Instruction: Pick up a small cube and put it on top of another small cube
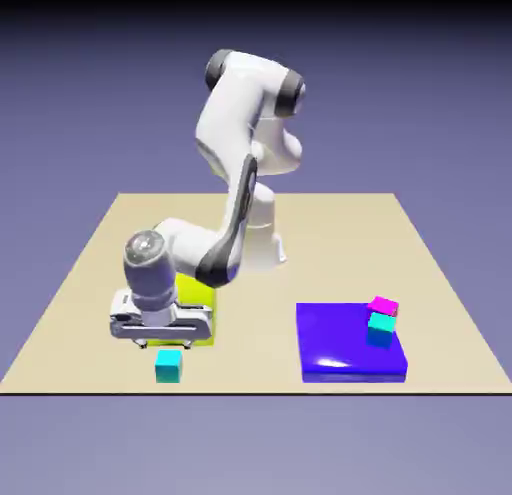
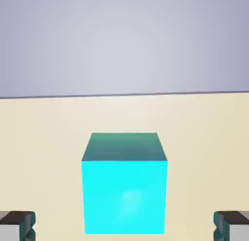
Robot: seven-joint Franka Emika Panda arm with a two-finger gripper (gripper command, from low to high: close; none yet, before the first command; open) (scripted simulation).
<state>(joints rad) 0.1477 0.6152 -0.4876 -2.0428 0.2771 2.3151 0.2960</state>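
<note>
— Cyan cube [image 1: 169, 365], where did it sit?
— Low and left of centre in the exterior view, on the tan table [image 1: 90, 283] close to its near edge. In the hand view the same cube [image 2: 124, 184] filled the lower middle, resting flat on the table [image 2: 44, 138] with its top face showing brighter than its front.
— And the gripper [image 1: 160, 335]?
— It hung just above and slightly left of that cube in the exterior view. In the hand view the gripper [image 2: 124, 226] had its grey fingertips [image 2: 17, 224] at the bottom corners, spread wide, with tan table showing between each tip and the cube. Nothing was held.
— What was beside it?
— A yellow block [image 1: 198, 291] peeked out behind the hand, mostly covered by the arm's wrist.
— The other cyan cube [image 1: 380, 330]?
— Far off at lower right in the exterior view, sitting on a flat blue block [image 1: 340, 348] near its right back corner. A magenta cube [image 1: 383, 307] sat just behind it, slightly skewed.
— And the rest?
— The white arm [image 1: 245, 133] rose at upper centre and bent down toward the lower left. A blue-violet backdrop [image 2: 124, 40] filled the top of the hand view.
</note>
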